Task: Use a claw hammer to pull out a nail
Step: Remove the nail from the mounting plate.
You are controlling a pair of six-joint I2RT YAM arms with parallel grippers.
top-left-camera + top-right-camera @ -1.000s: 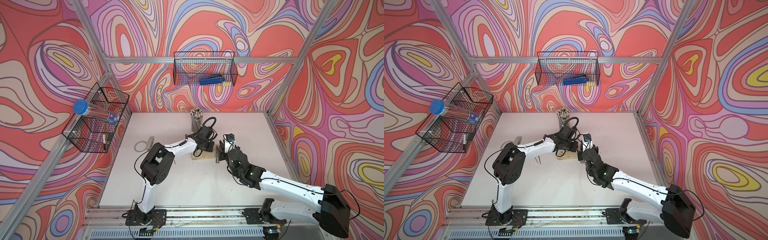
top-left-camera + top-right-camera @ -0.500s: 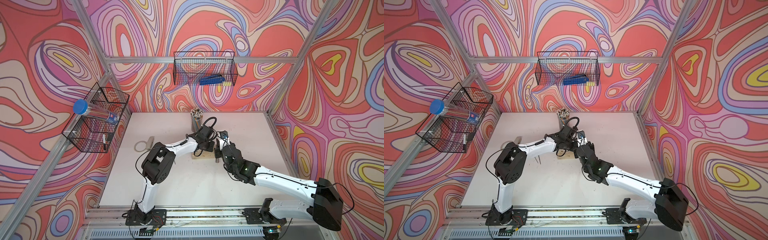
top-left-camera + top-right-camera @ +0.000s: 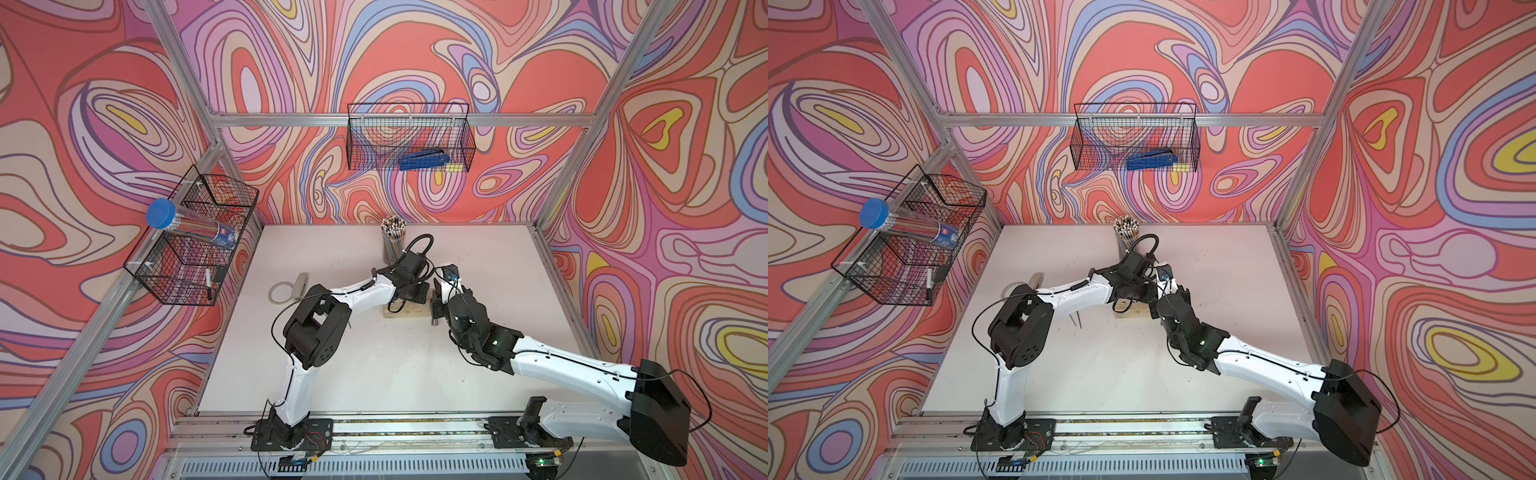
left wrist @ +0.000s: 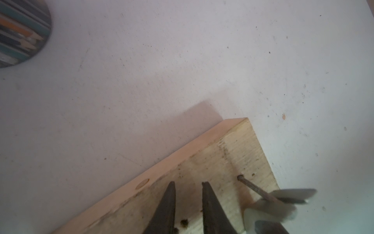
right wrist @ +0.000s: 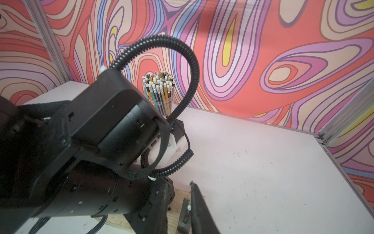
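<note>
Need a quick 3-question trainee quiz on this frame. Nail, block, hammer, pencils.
1. True or false: the thin steel nail stands upright in the pale wooden block.
2. What hooks the nail? A) a magnet B) the curved claw of the silver-headed claw hammer C) nothing
3. Fill in: the clear cup of coloured pencils stands at the ____ edge of the white table.
Key: 1 true. 2 B. 3 back.
</note>
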